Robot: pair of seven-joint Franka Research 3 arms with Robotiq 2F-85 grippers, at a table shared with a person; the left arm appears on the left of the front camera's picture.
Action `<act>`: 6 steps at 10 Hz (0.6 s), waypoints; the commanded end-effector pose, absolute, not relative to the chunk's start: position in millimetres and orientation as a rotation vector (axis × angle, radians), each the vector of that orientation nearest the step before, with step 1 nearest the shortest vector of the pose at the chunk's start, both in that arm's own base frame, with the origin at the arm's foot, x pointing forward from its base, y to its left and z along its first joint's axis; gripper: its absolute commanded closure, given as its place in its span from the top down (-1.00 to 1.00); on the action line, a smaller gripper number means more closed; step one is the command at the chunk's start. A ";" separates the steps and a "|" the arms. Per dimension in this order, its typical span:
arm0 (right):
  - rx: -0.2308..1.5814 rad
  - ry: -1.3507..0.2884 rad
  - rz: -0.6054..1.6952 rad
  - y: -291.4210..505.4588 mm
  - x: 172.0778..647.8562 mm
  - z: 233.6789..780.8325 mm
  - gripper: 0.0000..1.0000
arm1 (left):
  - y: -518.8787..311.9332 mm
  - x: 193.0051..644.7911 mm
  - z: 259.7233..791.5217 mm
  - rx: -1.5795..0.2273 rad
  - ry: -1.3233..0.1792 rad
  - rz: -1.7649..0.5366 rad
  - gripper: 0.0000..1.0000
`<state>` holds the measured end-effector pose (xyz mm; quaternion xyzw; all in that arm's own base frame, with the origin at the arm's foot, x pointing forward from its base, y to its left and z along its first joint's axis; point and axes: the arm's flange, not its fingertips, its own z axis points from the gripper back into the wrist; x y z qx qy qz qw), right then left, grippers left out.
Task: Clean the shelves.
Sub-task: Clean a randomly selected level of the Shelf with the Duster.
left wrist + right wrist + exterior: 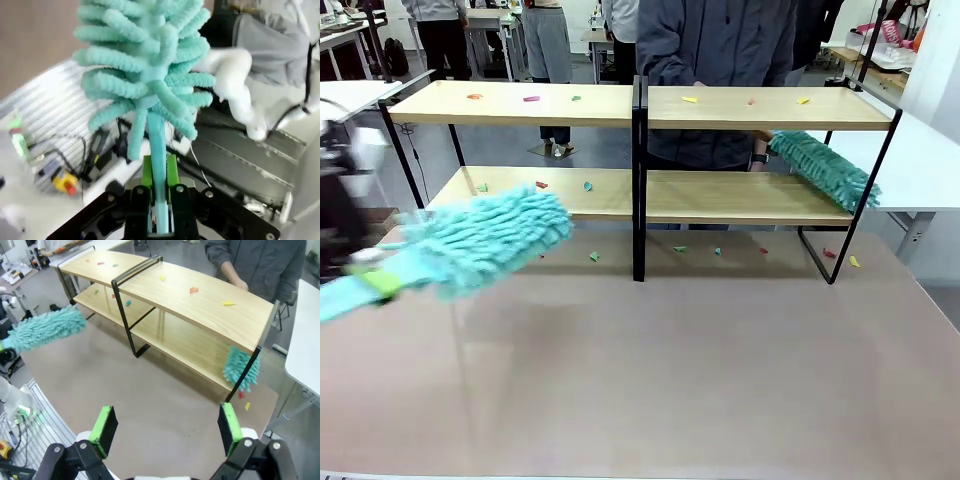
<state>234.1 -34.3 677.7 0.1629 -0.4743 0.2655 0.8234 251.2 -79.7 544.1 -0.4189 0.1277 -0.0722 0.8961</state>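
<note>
Clenched around the handle of a teal duster, the left hand is seen left of the shelves, which are set on the counter. The right hand is held released before the shelves. A second duster is held at their right end by a person behind them.

Your bench has a matte brownish top. Across it you see a person in a grey jacket, other people farther back, and a white table at right; a yellow box with a red button sits by black cables
</note>
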 end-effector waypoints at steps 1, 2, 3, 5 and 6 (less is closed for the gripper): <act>0.355 -1.011 0.571 -34.4 234.4 678.2 1.00 | -102.4 292.6 548.5 -0.988 0.227 -0.040 -0.75; 0.355 -1.011 0.571 -34.4 234.4 678.2 1.00 | -79.7 251.2 544.1 -0.868 0.265 -0.150 -0.75; 0.355 -1.011 0.571 -34.4 234.4 678.2 1.00 | -79.7 251.2 544.1 -0.868 0.265 -0.150 -0.75; 0.355 -1.011 0.571 -34.4 234.4 678.2 1.00 | -97.8 273.9 535.7 -0.885 0.258 -0.122 -0.75; 0.355 -1.011 0.571 -34.4 234.4 678.2 1.00 | -109.2 279.3 536.1 -0.847 0.173 -0.147 -0.75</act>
